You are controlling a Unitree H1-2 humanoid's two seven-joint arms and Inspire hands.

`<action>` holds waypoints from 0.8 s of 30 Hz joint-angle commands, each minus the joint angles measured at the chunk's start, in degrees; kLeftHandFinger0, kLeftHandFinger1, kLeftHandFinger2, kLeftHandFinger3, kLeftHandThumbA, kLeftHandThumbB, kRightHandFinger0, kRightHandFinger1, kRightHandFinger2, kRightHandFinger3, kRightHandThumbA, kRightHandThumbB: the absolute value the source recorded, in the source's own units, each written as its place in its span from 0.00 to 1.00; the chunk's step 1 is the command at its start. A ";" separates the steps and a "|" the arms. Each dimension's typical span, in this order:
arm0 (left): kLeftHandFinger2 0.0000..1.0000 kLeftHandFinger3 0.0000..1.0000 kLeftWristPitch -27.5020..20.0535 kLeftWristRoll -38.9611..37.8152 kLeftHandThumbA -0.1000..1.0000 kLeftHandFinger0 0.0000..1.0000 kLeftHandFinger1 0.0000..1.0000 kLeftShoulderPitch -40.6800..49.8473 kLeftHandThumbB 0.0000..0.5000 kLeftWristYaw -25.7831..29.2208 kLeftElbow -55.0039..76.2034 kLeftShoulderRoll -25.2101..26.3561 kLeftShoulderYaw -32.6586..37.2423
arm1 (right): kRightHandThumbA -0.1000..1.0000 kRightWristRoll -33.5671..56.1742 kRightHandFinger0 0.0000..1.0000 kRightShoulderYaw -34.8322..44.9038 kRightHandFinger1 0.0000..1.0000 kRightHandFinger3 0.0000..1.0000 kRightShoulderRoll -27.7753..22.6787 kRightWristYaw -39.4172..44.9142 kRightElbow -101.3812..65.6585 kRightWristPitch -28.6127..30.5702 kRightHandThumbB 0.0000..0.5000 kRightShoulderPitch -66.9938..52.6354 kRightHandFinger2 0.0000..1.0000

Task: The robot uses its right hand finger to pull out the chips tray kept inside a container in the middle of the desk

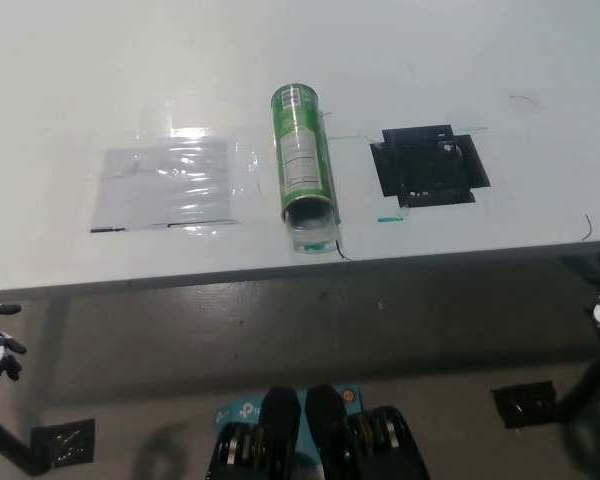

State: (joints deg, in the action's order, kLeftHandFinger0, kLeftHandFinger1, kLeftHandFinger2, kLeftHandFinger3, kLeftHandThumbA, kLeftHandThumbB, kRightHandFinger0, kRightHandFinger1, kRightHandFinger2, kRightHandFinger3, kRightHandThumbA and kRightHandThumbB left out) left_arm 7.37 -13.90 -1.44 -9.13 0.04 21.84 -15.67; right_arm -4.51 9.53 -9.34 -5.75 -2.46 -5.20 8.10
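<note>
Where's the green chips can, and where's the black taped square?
green chips can (304, 160), head view, on the middle of its label side.
black taped square (427, 166), head view, on its centre.

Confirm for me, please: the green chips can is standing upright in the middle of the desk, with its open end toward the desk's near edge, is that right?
Not quite. In the head view the green chips can is lying on its side on the desk, not standing upright. Its open end does face the near edge.
</note>
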 commanded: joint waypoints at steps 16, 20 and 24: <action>0.33 0.60 0.97 -0.66 0.00 0.32 0.27 -0.69 0.19 -0.22 2.87 1.08 -0.32 | 0.00 -3.07 0.32 -13.59 0.09 0.73 -0.82 7.06 -3.56 -4.74 0.55 23.01 0.55; 0.34 0.58 0.85 -1.05 0.00 0.33 0.27 -0.64 0.19 -0.52 2.90 1.03 -0.42 | 0.00 -5.65 0.34 -18.26 0.06 0.74 -2.98 9.60 -0.44 -1.74 0.57 25.27 0.56; 0.34 0.59 0.84 -0.42 0.00 0.31 0.27 -0.24 0.21 -0.25 2.77 1.15 -0.38 | 0.00 -7.75 0.07 -22.01 0.00 0.73 -4.86 11.61 2.77 -0.07 0.57 26.74 0.59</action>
State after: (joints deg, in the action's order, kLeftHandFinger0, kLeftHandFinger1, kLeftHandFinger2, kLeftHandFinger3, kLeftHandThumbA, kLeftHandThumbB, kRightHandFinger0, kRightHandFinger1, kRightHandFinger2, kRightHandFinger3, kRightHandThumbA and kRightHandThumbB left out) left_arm 8.30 -14.34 -1.51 -9.13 1.01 21.76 -15.67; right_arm -8.87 -10.19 -12.14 2.35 -0.91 -9.06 31.37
